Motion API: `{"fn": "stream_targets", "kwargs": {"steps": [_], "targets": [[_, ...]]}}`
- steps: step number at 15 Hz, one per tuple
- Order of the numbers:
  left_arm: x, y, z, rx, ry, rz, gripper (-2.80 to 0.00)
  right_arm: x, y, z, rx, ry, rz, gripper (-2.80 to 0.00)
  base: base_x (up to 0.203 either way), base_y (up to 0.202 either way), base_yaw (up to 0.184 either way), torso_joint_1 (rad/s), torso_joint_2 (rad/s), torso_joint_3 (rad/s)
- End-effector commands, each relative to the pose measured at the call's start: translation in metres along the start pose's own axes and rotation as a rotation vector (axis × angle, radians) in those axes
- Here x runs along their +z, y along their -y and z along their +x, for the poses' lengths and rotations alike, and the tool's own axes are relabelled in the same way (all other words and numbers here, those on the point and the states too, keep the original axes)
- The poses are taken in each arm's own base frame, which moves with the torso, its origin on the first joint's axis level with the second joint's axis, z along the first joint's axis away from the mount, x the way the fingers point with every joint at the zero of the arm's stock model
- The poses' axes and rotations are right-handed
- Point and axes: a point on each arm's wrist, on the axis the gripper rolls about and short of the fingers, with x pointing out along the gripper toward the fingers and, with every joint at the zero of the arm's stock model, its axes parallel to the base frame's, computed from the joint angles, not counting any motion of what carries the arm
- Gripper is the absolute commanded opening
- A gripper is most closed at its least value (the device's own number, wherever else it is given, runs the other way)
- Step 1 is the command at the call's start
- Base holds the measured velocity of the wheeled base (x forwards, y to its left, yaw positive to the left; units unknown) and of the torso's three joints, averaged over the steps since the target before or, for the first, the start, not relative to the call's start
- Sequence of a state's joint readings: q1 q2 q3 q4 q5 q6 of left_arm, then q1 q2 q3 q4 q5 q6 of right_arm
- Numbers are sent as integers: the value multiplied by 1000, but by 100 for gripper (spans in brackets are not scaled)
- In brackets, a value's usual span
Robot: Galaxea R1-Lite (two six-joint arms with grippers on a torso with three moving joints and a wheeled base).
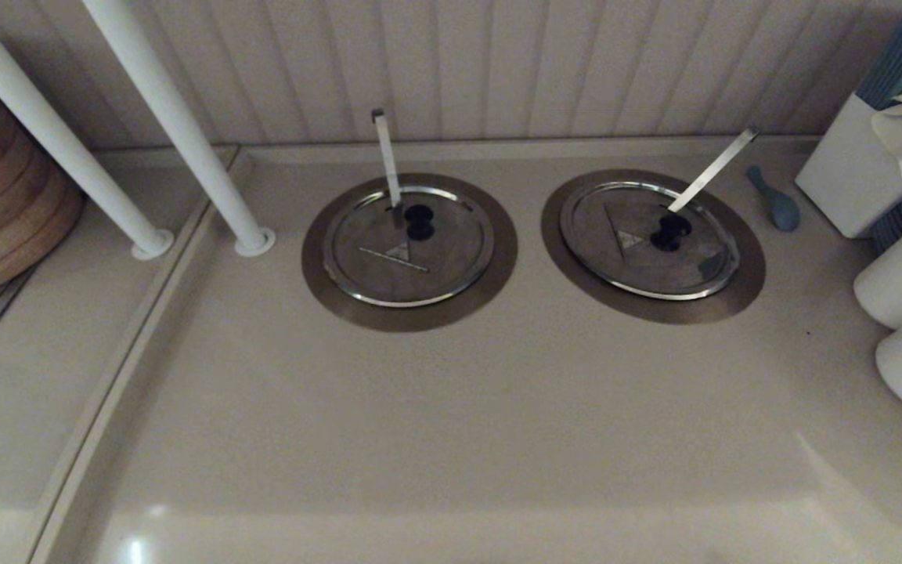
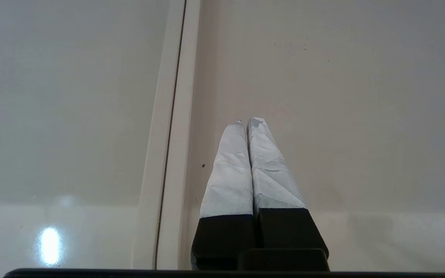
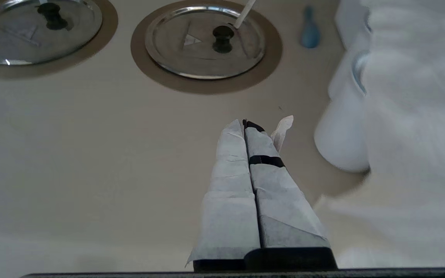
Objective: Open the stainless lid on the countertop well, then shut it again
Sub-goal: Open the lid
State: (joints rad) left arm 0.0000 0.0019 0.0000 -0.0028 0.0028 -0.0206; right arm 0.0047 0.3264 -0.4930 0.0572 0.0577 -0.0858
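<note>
right tool [image 3: 245, 122] closed | bare counter [image 3: 91, 154] | stainless lid [image 3: 191, 50] seated

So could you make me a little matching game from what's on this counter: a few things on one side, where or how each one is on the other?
Things:
1. stainless lid
2. other lid
3. blue spoon
4. right end effector

States:
A. lying flat on the counter beside the white box
B. shut, above bare counter short of the lids
C. upright handle behind its knob
D. slanted handle leaning away to the right

Pairs: 1-D, 2-C, 3-A, 4-B
</note>
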Motion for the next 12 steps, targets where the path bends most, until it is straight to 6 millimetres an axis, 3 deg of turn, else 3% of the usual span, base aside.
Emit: {"fn": "stream_targets", "kwargs": {"steps": [1, 5, 8, 10, 12], "targets": [[0, 0, 0, 0, 1, -1, -280, 23, 5, 54, 14, -162, 40, -280, 0, 0, 0, 0, 0, 0], [0, 0, 0, 0, 1, -1, -280, 43, 13, 154, -20, -306, 111, -280, 0, 0, 0, 0, 0, 0], [0, 0, 0, 0, 1, -1, -280, 25, 10, 236, -110, -293, 91, -280, 0, 0, 0, 0, 0, 0], [0, 0, 0, 0, 1, -1, -280, 19, 6, 277, -155, -230, 1, -280, 0, 0, 0, 0, 0, 0], [0, 0, 0, 0, 1, -1, -280, 11, 3, 298, -212, -218, -80, -280, 0, 0, 0, 0, 0, 0]]}}
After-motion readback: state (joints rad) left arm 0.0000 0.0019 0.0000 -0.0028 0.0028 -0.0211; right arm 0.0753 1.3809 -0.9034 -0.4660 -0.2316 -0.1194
